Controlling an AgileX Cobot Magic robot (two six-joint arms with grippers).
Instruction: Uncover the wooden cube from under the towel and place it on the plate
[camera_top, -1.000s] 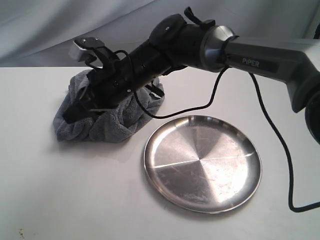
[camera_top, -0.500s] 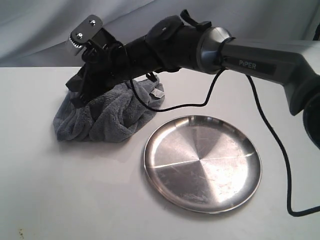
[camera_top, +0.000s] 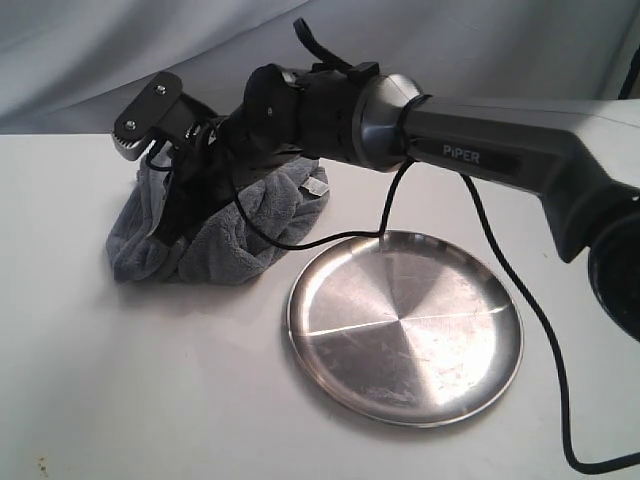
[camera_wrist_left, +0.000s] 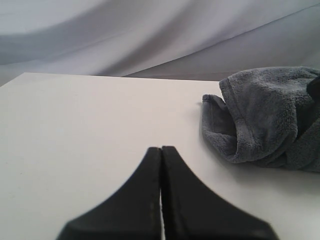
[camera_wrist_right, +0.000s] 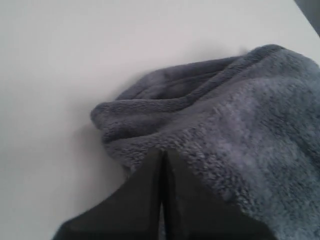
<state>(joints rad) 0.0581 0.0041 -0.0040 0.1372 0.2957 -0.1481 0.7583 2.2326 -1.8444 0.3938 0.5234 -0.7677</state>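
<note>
White table (camera_top: 150, 380): right gripper (camera_wrist_right: 161, 152), closed on nothing, has moved sideways since a second ago and is over the towel (wooden cube not showing, presumably underneath), so uncovering hasn't started yet; plate (camera_top: 405, 325) waits beside; left gripper (camera_wrist_left: 161, 150) closed, idle.

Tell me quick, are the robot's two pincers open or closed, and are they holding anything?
Left pincer: closed, holding nothing.
Right pincer: closed, holding nothing.

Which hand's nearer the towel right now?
Right. The right hand is shut over the towel; the left hand is shut over the table, apart from the towel.
</note>
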